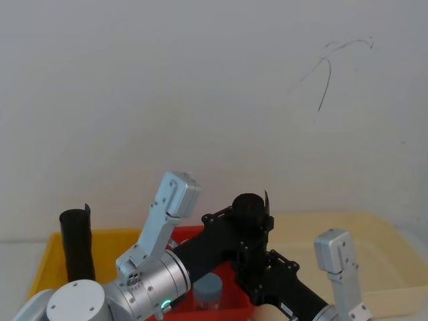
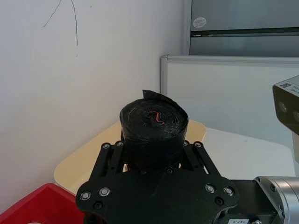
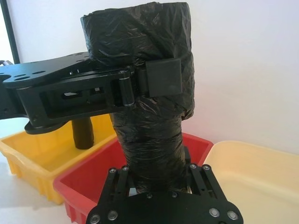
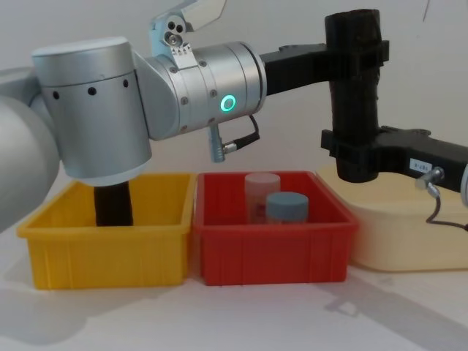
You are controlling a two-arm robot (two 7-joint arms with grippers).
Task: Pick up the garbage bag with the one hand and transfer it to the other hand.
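Head view: the garbage bag (image 1: 249,207) stands upright in the air over the right side of the red bin (image 1: 190,235), with its blunt top towards the lens. The left gripper (image 1: 241,226), on the green-lit wrist, extends to it from the left. The right gripper (image 1: 254,264) meets it lower down, from the lower right. A second black roll (image 1: 77,244) stands in the yellow bin (image 1: 40,264), a grey-lidded jar (image 1: 207,289) sits in the red one, and a cream tub (image 1: 381,247) lies to the right.

Left wrist view: the left gripper (image 2: 152,156) has its fingers (image 2: 112,159) closed against both sides of the bag (image 2: 153,122), just below the coiled top end.

Right wrist view: the right gripper (image 3: 156,182) is clamped round the lower part of the bag (image 3: 149,135). Higher up, the left gripper (image 3: 140,79) presses its pad (image 3: 163,77) into the wrinkled plastic.

Chest view: the bag (image 4: 353,95) hangs vertical, raised clear of the bins' rims, in line with where the red bin (image 4: 270,241) meets the cream tub (image 4: 409,234). The left gripper (image 4: 356,50) grips it near the top and the right gripper (image 4: 352,153) grips it at the bottom end. Both are tight on the roll, with a bare stretch of it between them.
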